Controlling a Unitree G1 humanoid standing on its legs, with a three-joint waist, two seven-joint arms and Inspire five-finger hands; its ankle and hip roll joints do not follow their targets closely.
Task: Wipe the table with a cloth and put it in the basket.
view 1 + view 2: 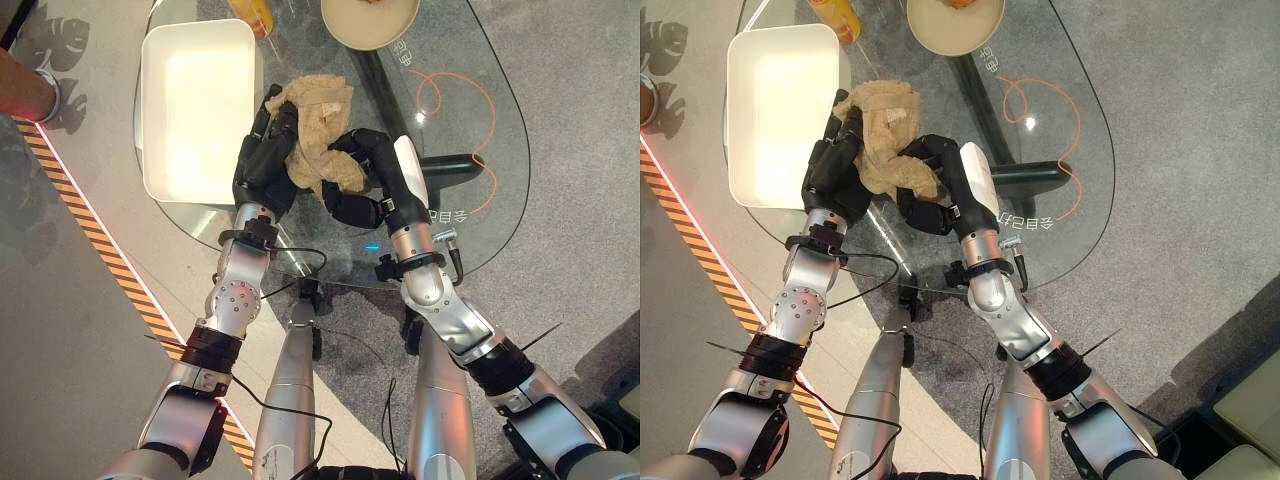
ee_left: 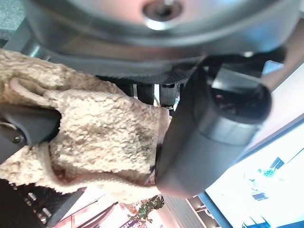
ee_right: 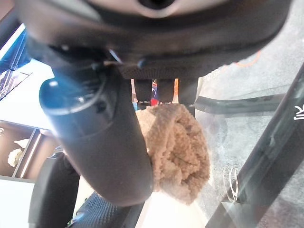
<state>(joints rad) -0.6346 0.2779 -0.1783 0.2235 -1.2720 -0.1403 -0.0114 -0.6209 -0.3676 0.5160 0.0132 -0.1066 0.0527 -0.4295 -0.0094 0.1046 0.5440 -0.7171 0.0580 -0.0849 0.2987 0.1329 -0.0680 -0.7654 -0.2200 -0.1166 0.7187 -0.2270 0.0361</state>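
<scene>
Both hands grip one beige cloth (image 1: 318, 135) over the glass surface (image 1: 470, 120): left hand (image 1: 262, 160) and right hand (image 1: 365, 180) each have fingers curled into its folds. White basket (image 1: 195, 105) just beside the left hand, inside bare; tan bowl (image 1: 368, 20) at the far edge, contents unclear.
</scene>
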